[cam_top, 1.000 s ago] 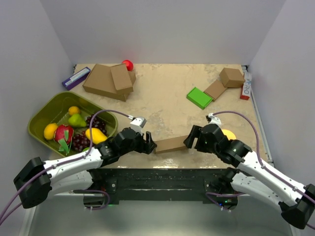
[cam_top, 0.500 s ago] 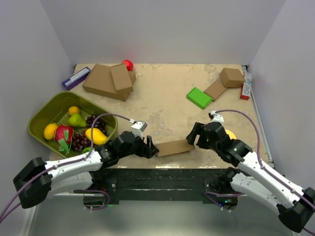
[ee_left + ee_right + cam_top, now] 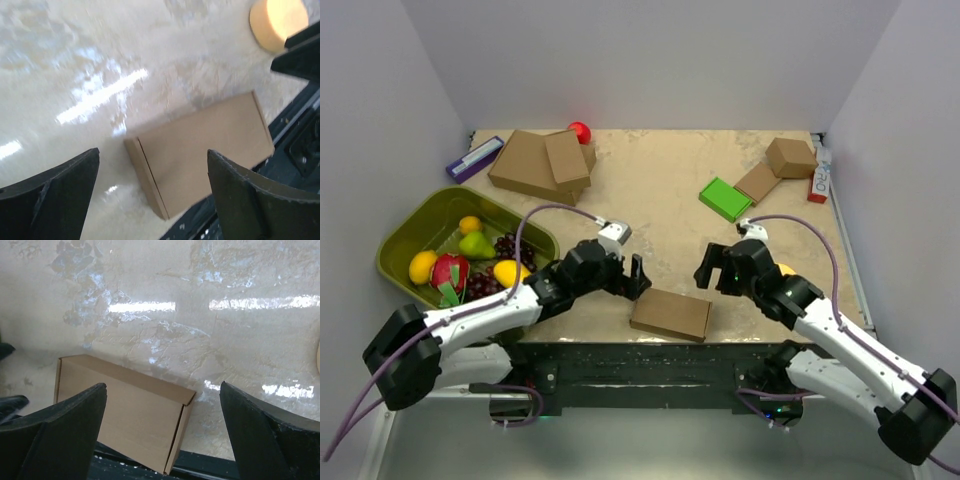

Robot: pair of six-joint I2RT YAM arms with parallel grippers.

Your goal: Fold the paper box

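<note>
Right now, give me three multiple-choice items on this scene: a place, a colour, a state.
1. The paper box lies on the table at: A the far left corner; B the near edge, between the left gripper and right gripper; C the far right corner.
2. The ball by the stacked boxes is: A red; B blue; C white.
3. Both grippers are: A open, clear of the paper box; B shut on the paper box; C shut on nothing.
Answers: 1 B, the top view shows it flat by the arm bases; 2 A, it is plainly red; 3 A, each wrist view shows jaws spread with the paper box lying beyond them.
</note>
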